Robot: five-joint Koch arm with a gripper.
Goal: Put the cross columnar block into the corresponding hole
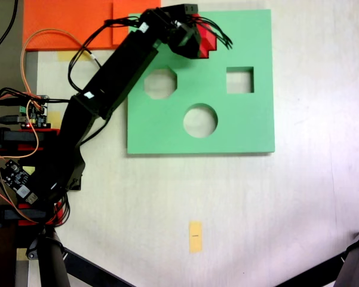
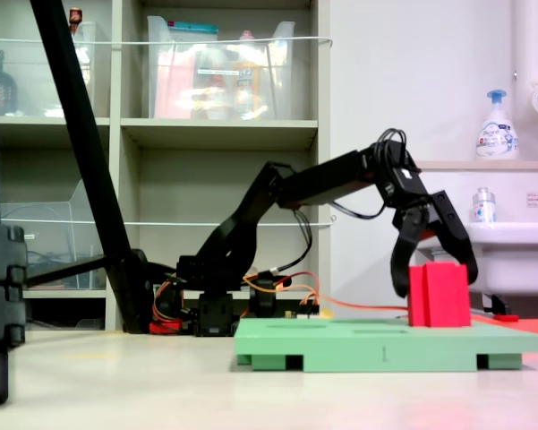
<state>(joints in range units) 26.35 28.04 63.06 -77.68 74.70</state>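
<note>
Green foam board (image 2: 376,344) carries the red cross columnar block (image 2: 439,295) upright (seemingly unseated), the tool (image 2: 435,279) straddling it, prongs apart.

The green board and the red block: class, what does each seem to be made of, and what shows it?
The green board: probably foam, matte, thick, with cleanly cut holes.
The red block: likely foam too, matte and uniformly coloured, standing on the board between the tool's fingers. Neither can be confirmed by sight alone.
</note>
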